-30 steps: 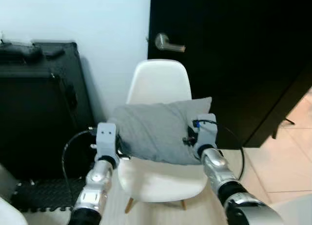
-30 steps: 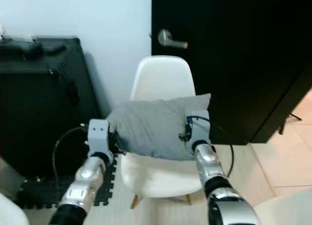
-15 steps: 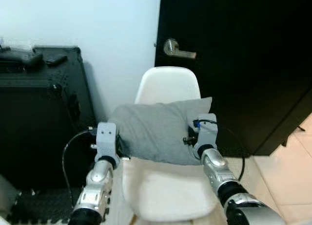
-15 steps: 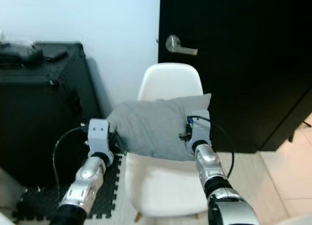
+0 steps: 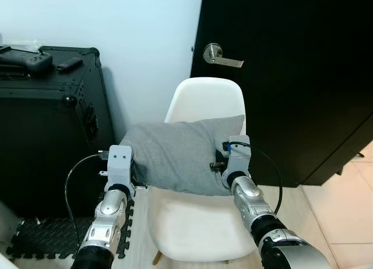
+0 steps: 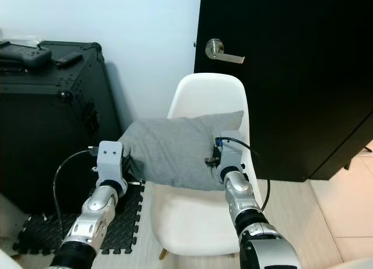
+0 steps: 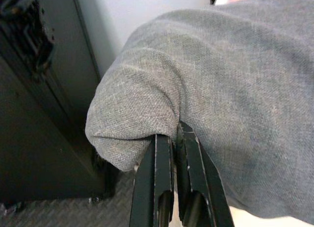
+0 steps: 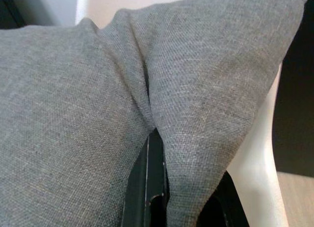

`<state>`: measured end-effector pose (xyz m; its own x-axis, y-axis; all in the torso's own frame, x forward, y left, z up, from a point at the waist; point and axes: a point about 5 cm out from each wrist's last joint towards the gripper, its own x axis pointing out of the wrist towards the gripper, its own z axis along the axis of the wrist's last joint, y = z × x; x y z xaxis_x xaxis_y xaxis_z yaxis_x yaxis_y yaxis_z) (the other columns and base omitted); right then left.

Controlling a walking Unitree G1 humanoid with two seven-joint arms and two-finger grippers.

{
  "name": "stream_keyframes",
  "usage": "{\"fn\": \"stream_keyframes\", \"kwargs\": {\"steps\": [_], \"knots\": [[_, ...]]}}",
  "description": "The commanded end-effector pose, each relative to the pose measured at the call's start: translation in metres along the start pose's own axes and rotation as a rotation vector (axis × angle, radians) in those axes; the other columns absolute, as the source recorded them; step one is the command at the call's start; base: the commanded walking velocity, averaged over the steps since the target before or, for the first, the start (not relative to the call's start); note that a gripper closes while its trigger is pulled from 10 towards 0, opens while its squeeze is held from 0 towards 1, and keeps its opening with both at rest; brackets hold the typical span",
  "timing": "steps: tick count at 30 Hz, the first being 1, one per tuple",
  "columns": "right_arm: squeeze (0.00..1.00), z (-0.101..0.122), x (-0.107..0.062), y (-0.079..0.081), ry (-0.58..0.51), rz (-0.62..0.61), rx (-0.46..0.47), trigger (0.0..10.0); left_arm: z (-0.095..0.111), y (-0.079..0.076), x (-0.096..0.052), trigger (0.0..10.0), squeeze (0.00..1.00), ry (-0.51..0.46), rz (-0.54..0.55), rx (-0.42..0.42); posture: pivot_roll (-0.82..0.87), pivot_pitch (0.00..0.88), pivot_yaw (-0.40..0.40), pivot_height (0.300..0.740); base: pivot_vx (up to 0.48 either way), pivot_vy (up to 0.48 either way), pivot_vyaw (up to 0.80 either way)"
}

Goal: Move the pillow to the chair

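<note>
A grey pillow (image 5: pixel 178 155) hangs in the air between my two arms, over the seat of a white shell chair (image 5: pixel 192 234). My left gripper (image 7: pixel 172 138) is shut on the pillow's left edge, its black fingers (image 7: pixel 158 178) pinching a fold of fabric. At the pillow's right edge my right gripper's fingers stand apart, with a thick fold of cloth between them. The chair's back (image 5: pixel 208 100) rises behind the pillow.
A large black case (image 5: pixel 46 129) stands at the left, with small dark items on its top. Black foam mats (image 5: pixel 41 240) lie on the floor below it. Behind the chair a black door (image 5: pixel 291 77) with a silver lever handle (image 5: pixel 221 56) meets a white wall (image 5: pixel 134 42).
The camera has moved, so the chair sits closer and farther to the right below the pillow, and the case and door show higher. Both grippers still hold the pillow the same way.
</note>
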<state>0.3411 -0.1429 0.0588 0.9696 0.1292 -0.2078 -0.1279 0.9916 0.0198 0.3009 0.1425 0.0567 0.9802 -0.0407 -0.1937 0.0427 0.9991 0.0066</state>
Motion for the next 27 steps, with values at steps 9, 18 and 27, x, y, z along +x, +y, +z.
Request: {"fn": "stream_keyframes", "kwargs": {"steps": [9,18,27], "knots": [[0.0,0.0068,0.0025,0.0037,-0.026,0.031,-0.021,10.0,0.0081,-0.0133,0.0035,10.0,0.0,-0.036,-0.051,0.001,0.03,0.0,-0.065,0.74,0.0,0.0,0.0],[0.0,0.0062,0.0026,0.0025,-0.017,0.026,-0.017,10.0,0.0078,-0.0158,0.0042,10.0,0.0,-0.033,-0.067,0.009,0.03,0.0,-0.066,0.715,0.0,0.0,0.0],[0.0,0.0046,0.0019,0.0012,-0.012,0.027,-0.019,10.0,0.0056,-0.0187,0.0039,10.0,0.0,-0.024,-0.076,0.015,0.03,0.0,-0.073,0.676,0.0,0.0,0.0]]}}
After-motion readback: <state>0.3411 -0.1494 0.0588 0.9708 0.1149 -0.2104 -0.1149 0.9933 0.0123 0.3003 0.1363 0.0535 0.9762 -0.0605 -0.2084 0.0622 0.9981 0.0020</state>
